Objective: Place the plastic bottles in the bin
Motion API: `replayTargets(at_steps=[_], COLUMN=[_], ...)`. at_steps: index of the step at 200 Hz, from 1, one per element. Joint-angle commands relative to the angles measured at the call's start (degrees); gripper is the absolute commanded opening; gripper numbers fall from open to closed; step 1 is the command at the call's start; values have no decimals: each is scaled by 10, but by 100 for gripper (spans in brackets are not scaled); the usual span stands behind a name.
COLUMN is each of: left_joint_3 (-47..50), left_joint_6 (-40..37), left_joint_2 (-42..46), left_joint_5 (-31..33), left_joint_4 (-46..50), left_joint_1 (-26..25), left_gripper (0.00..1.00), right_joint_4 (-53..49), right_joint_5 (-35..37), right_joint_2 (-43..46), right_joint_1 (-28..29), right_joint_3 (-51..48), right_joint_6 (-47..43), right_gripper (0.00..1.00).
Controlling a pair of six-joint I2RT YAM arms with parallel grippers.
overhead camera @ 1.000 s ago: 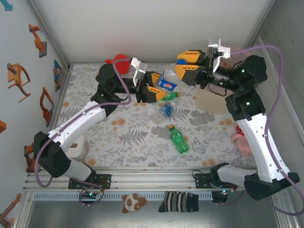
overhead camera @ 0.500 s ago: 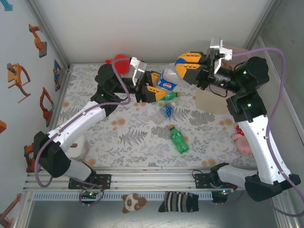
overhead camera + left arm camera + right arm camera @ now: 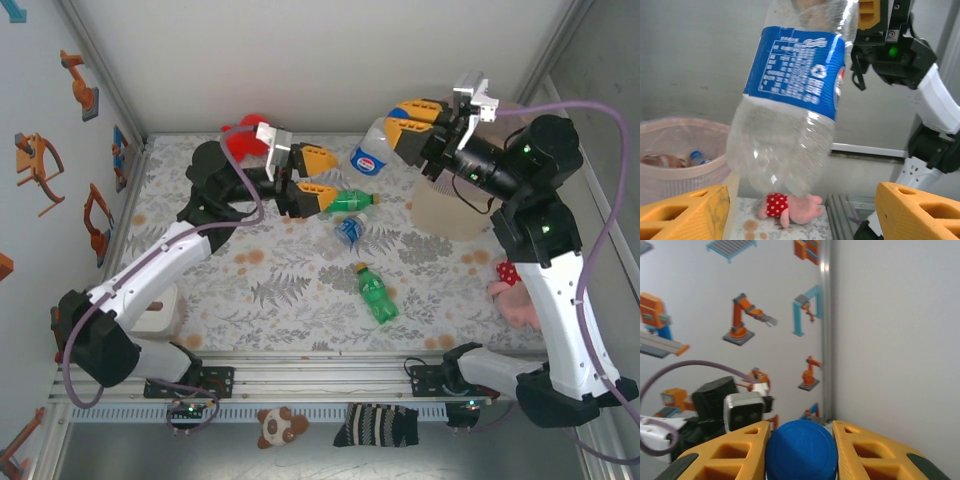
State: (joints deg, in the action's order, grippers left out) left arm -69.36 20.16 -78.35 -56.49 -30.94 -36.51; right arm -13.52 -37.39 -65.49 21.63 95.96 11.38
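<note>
- Overhead, the right gripper is clamped on a clear blue-labelled bottle. It holds the bottle up off the table.
- From the right wrist, the bottle's blue cap sits squeezed between the two yellow fingers.
- From the left wrist, that bottle hangs cap-up and slightly tilted, with its dented base lowest.
- The left gripper has its jaws spread wide and grips nothing. Its fingers sit just short of the hanging bottle, without touching it.
- The bin stands at the far right of the table. The held bottle hangs just beside it on the left, not over its opening.
- Through the bin's pinkish rim, at least one blue-capped bottle lies inside.
- A green bottle lies on the table right at the left gripper's lower finger.
- A crushed blue-labelled bottle lies near it, and a second green bottle lies closer to the arm bases.
- A red plush toy sits at the far edge, and a pink plush toy lies by the right arm.
</note>
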Motion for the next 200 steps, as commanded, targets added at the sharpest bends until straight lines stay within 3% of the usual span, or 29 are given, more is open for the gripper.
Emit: replayTargets(at_steps=[1, 69, 119, 166, 200], left_joint_3=[18, 39, 38, 36, 33], left_joint_6=[-21, -28, -30, -29, -11], left_joint_2=[26, 38, 32, 14, -10], left_joint_5=[26, 26, 24, 21, 6], left_joint_4=[10, 20, 24, 23, 1], left_joint_1=[10, 13, 17, 26, 30], left_gripper=[76, 76, 76, 76, 76], right_joint_4=[-44, -37, -36, -19, -17], right_joint_5=[103, 219, 325, 337, 354], right_joint_2=[-3, -59, -121, -183, -242], right_joint_1=[-29, -216, -237, -238, -238], right_joint_3=[26, 42, 48, 34, 44], right_joint_6=[-35, -3, -202, -431, -519], right_gripper=[18, 18, 17, 13, 12])
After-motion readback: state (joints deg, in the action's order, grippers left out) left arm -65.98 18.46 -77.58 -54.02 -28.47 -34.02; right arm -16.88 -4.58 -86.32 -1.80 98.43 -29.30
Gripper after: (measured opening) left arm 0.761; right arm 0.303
